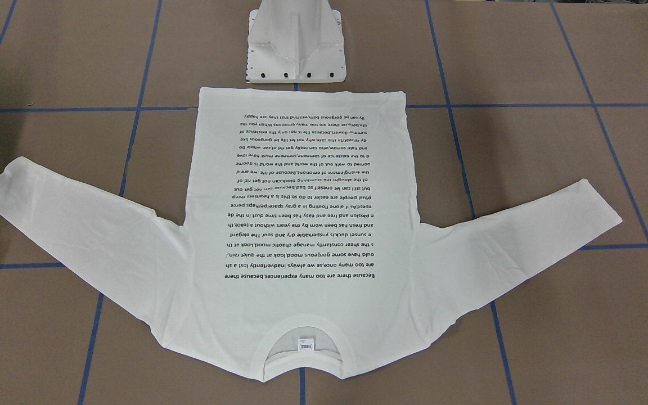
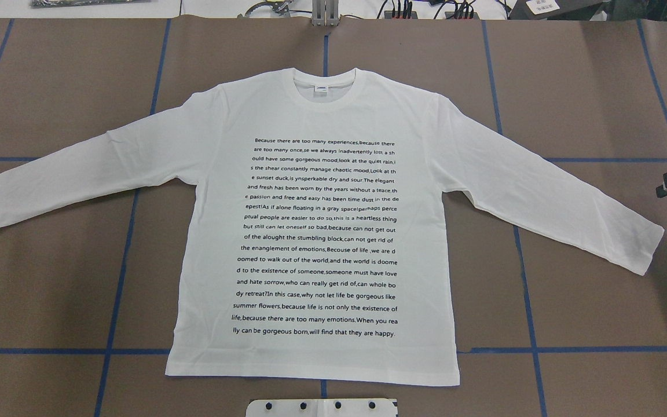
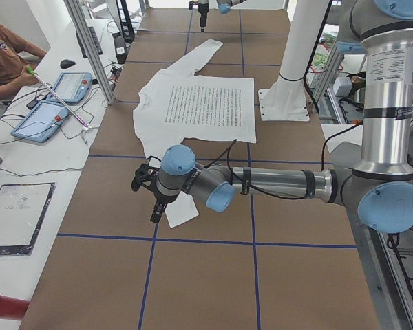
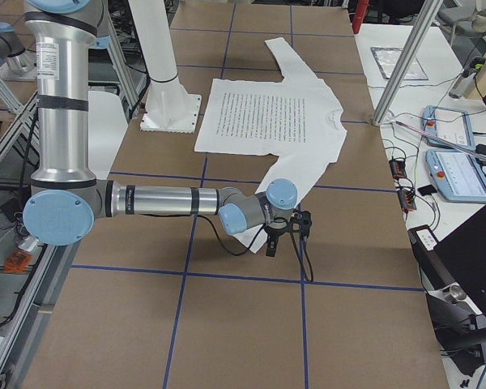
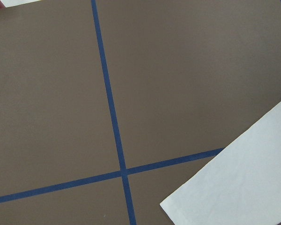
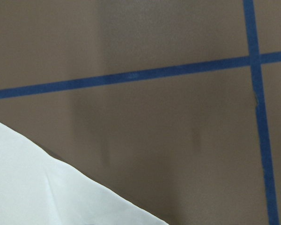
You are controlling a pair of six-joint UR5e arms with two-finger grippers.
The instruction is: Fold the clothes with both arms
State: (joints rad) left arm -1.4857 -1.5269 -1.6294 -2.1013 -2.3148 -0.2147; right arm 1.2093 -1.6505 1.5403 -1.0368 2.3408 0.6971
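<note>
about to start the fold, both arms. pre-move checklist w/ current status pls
1. T-shirt flat, print up, both sleeves spread: ok.
2. Left gripper above the table by the left cuff: ok.
3. Right gripper above the table by the right cuff: ok.
4. Both sets of jaws open for the grasp: ok.
5. Hem apart from the pedestal base: ok.
6. Person at the side desk, off the table: ok.
</note>
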